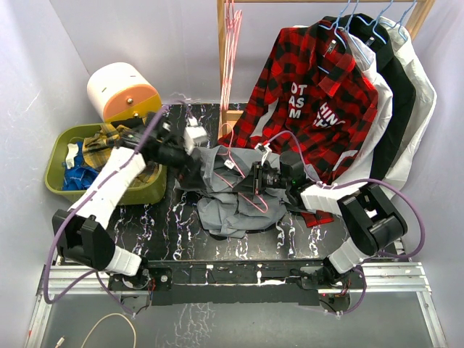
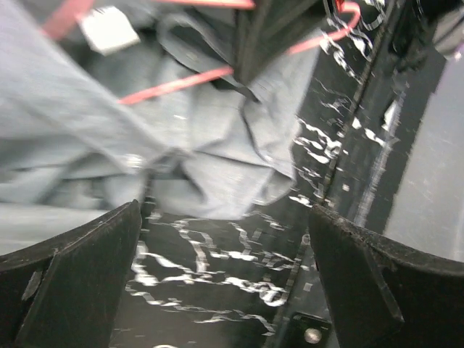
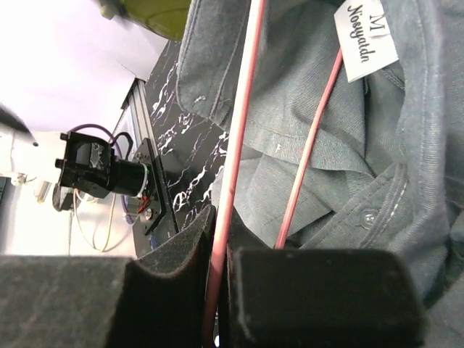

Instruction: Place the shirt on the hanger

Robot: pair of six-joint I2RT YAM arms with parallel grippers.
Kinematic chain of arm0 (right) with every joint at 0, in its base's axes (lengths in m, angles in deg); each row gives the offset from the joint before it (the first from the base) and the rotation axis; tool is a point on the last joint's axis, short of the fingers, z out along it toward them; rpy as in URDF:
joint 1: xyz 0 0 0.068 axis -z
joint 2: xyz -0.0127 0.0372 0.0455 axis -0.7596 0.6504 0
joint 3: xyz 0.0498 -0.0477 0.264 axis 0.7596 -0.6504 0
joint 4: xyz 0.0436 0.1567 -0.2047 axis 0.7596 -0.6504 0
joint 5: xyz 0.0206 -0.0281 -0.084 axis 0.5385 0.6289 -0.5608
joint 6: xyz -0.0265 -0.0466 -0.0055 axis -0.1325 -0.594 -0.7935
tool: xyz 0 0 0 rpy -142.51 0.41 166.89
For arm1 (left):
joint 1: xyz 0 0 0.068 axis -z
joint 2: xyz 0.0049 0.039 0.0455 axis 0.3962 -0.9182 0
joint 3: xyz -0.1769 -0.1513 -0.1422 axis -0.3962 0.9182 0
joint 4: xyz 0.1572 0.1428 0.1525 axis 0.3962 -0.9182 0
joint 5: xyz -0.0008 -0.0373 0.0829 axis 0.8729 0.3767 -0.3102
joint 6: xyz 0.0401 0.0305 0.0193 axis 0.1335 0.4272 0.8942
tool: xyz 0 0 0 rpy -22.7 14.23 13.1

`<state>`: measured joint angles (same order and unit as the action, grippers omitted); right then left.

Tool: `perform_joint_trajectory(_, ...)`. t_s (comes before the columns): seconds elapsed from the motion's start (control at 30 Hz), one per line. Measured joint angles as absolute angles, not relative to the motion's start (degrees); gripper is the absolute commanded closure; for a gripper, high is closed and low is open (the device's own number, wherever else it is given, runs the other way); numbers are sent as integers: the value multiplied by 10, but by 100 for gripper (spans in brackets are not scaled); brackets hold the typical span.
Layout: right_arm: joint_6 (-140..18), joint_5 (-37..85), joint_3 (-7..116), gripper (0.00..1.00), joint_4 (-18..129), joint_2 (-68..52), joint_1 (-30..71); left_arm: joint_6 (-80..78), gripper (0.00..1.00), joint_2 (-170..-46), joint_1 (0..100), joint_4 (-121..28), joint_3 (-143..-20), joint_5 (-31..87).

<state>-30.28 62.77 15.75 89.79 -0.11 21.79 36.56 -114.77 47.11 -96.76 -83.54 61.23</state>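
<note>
Shirt (image 1: 230, 199) of plain grey cloth lies crumpled in the middle of the black marbled counter (image 1: 177, 228), with the thin pink hanger (image 1: 244, 185) resting on top of it. My right hand (image 1: 250, 177) reaches in from the right, low over the cloth, and is clamped on the hanger. In my right wrist view one pink bar of the hanger (image 3: 236, 145) runs down between my two dark pads (image 3: 174, 268) and is pinched there. A second pink bar slants across the open collar beside it, and the white neck label (image 3: 370, 40) sits just above. My left hand (image 1: 187, 161) is at the left edge of the shirt, its fingers spread apart and holding nothing. In my left wrist view the two dark fingers (image 2: 72, 275) frame bare counter, with the grey folds (image 2: 217, 145) just beyond them and a blurred pink bar (image 2: 174, 85) and the label farther on. To the left, at the counter's left end, is a green bin (image 1: 54, 185) of mixed clothes. Over the back right part of the counter a red-black plaid shirt (image 1: 312, 101) hangs from a wooden rack.
</note>
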Motion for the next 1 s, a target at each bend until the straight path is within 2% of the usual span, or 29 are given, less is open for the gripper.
perform_joint_trajectory(0.1, -313, 626, 153, 92, 905, 8, 217, 462, 4, -1152, 386, -996, -905, 682)
perform_joint_trajectory(0.3, -335, 619, 153, 92, 915, 29, 217, 650, 7, -1195, 333, -1046, -982, 752)
perform_joint_trajectory(0.47, -344, 617, 153, 92, 918, 41, 217, 803, 7, -1313, 300, -1097, -1065, 788)
perform_joint_trajectory(0.63, -351, 615, 153, 92, 923, 42, 217, 928, 8, -1484, 292, -1189, -1219, 797)
perform_joint_trajectory(0.77, -361, 613, 153, 92, 922, 42, 217, 973, 7, -1596, 293, -1240, -1347, 806)
perform_joint_trajectory(1.0, -378, 608, 154, 92, 910, 41, 215, 995, 12, -1652, 312, -1274, -1411, 808)
